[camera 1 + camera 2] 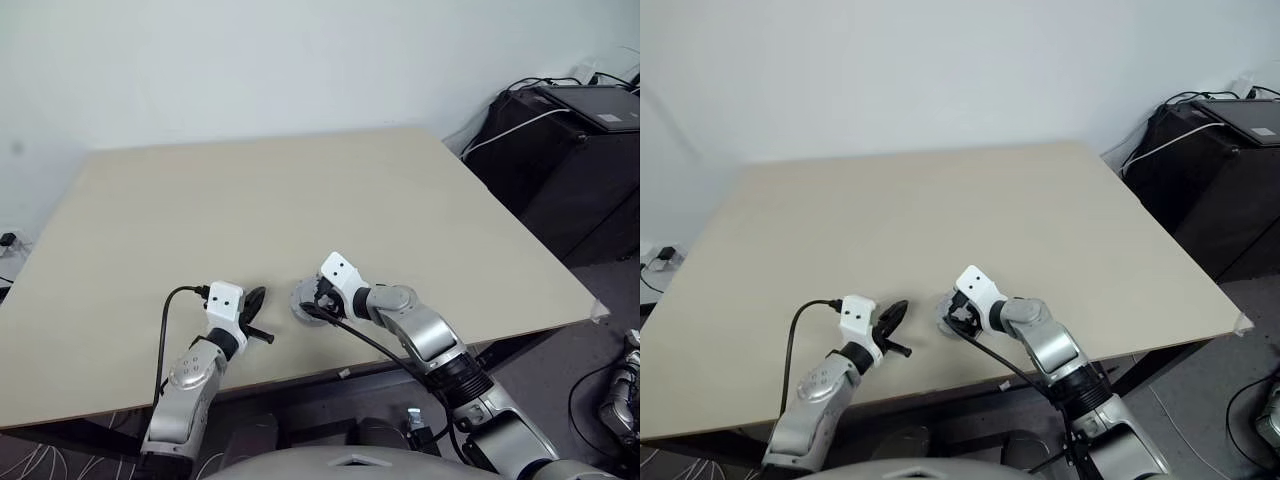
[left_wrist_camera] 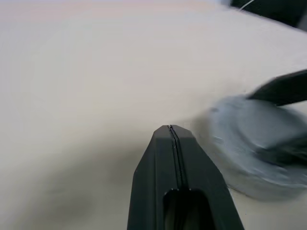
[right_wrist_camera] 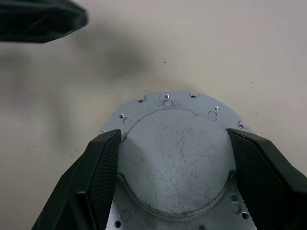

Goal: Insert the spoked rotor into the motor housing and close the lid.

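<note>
Lid-closing looks to be the step I have in hand: my right gripper (image 3: 168, 158) has its fingers spread wide around the raised centre of the lid (image 3: 175, 143), a silvery-grey disc lying plain face up near the front edge of the table (image 1: 300, 200), while my left gripper (image 1: 255, 310) hangs just to its left with its fingers pressed together and nothing between them. I cannot tell whether the spoked rotor and motor housing sit beneath the disc. Next, I judge, I must seat the lid squarely, using the left tip to steady its rim.
</note>
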